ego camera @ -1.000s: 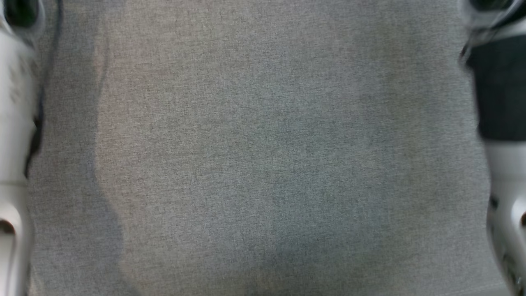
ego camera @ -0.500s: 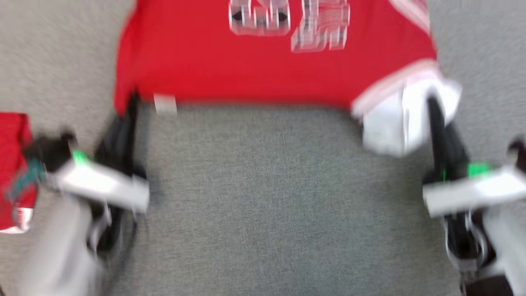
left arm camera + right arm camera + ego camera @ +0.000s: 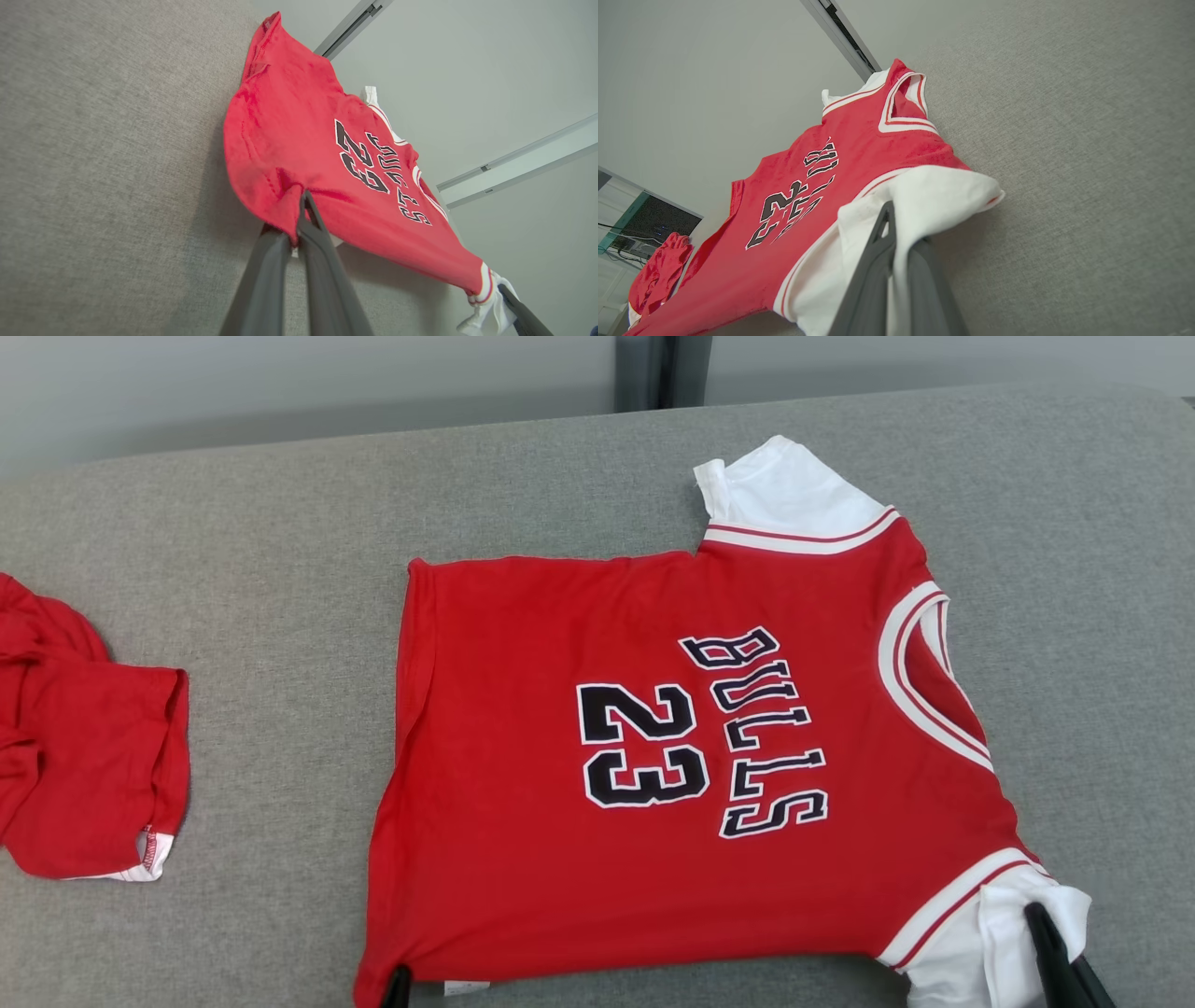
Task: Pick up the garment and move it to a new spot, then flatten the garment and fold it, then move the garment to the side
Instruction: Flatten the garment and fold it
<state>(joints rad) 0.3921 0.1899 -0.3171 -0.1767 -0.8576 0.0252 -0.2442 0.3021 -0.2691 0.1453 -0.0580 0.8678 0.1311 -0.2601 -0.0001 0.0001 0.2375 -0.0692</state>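
Observation:
The garment [image 3: 560,859], a red jersey with "BULLS 23" and white sleeves, lies spread flat on the grey padded surface [image 3: 280,551], collar to the right. My left gripper [image 3: 399,989] is shut on the near corner of the garment's hem. In the left wrist view the left gripper [image 3: 301,217] pinches red cloth of the garment [image 3: 289,130]. My right gripper [image 3: 1050,952] is shut on the near white sleeve; in the right wrist view the right gripper [image 3: 891,228] has the white fabric of the garment [image 3: 859,154] bunched around it. Both held corners are raised slightly.
A second red garment [image 3: 84,775] lies crumpled at the left of the surface, also visible in the right wrist view as the second red garment [image 3: 658,270]. A pale wall with a dark vertical strip [image 3: 658,369] runs behind the surface's far edge.
The head camera has swung upward, from bare grey fabric, through a blurred view of the jersey's near edge, to the whole jersey. Both grippers still hold the same corners as half a second ago.

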